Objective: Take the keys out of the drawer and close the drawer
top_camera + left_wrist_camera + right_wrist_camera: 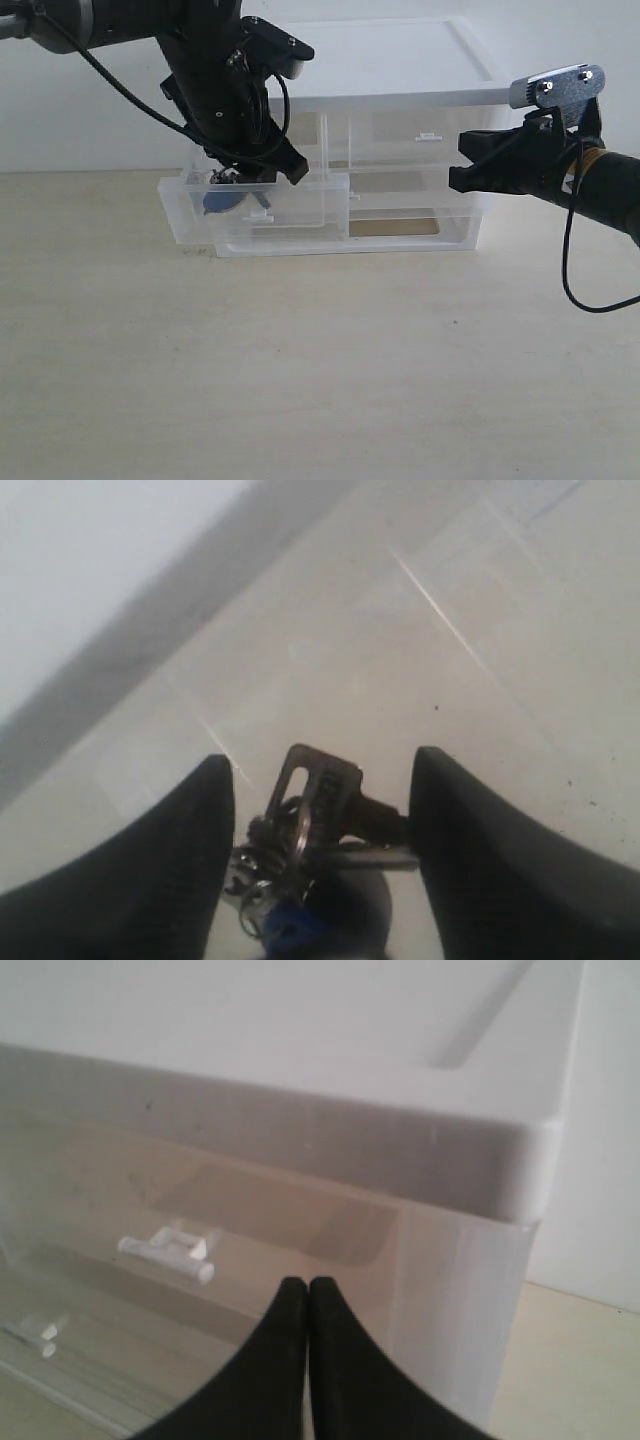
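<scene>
left tool (315, 850) astride metal keys (300, 830) | translucent plastic drawer (190, 205)

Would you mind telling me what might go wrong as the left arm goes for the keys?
The left end effector is open around the keys, not yet clamped; closing on the loose bunch could catch just one key and drop the rest. The drawer is pulled out, so lifting could snag its wall.

Exterior frontal; wrist views close on unit (400, 150)
</scene>
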`<action>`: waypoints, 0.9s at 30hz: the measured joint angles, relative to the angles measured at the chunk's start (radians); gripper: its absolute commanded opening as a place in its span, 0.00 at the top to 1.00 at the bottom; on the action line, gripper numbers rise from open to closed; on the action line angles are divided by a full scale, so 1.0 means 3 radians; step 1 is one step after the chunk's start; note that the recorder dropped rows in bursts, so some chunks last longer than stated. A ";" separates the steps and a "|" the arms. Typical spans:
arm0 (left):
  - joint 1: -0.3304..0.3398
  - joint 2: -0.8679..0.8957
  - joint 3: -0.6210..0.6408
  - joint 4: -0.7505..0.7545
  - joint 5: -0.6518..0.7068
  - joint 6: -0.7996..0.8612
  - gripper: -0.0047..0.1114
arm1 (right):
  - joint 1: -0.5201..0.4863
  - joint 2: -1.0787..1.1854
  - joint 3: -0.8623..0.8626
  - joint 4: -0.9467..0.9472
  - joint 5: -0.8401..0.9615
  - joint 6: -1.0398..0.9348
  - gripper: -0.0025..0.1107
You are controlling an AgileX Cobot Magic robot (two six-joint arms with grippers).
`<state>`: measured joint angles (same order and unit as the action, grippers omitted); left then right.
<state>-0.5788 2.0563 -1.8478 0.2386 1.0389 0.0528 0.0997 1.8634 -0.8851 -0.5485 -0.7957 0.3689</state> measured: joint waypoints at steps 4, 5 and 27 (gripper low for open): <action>0.0000 0.0026 0.0000 0.0014 0.0000 -0.0020 0.84 | 0.0000 0.0000 0.0000 0.0000 0.0006 0.0000 0.98; 0.0000 0.0026 0.0000 0.0014 -0.0006 -0.0020 0.92 | 0.0000 0.0000 0.0000 0.0000 0.0006 0.0000 0.98; 0.0005 -0.0234 -0.0014 -0.0672 -0.0087 0.0753 0.78 | 0.0000 0.0000 0.0000 0.0008 0.0006 0.0000 0.98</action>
<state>-0.5773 1.9861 -1.8521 0.0370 1.0127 0.2787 0.0997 1.8634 -0.8851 -0.5460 -0.7938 0.3689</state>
